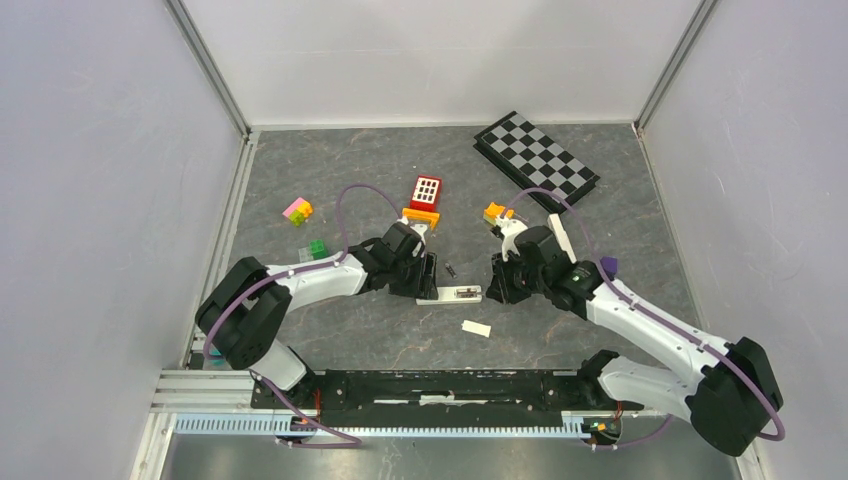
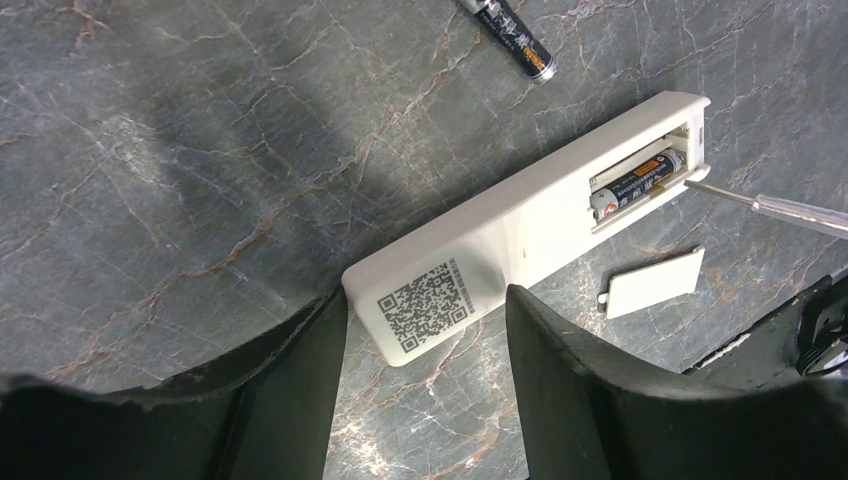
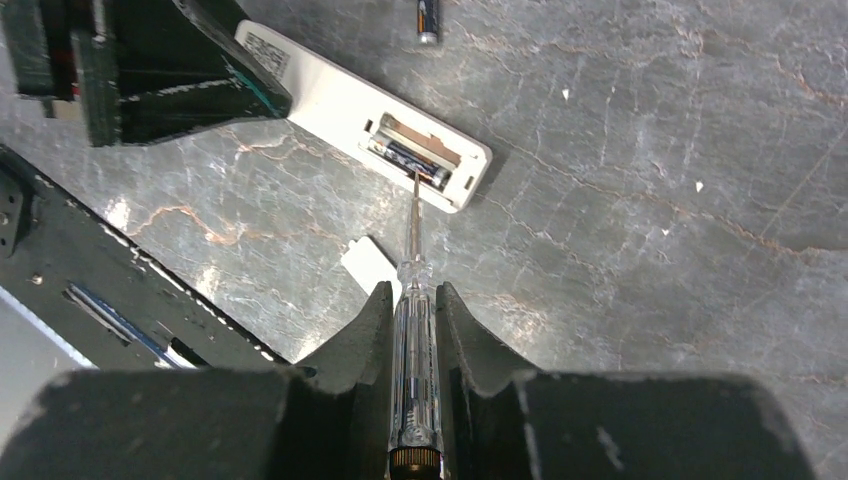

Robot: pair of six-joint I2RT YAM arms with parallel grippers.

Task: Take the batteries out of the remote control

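The white remote control (image 2: 520, 230) lies face down on the grey table with its battery bay open. One battery (image 2: 635, 183) sits in the bay, and another battery (image 2: 518, 38) lies loose on the table beyond the remote. My left gripper (image 2: 425, 300) is open, its fingers either side of the remote's QR-code end. My right gripper (image 3: 413, 295) is shut on a clear-handled screwdriver (image 3: 415, 330). The screwdriver's tip rests at the battery (image 3: 410, 160) in the bay. The small white bay cover (image 2: 655, 283) lies beside the remote.
A checkerboard (image 1: 536, 158) lies at the back right. Toy blocks are scattered behind the arms: red (image 1: 425, 192), orange (image 1: 497, 211), pink-yellow (image 1: 297, 210), green (image 1: 318, 248). The black base rail (image 1: 400, 385) runs along the near edge.
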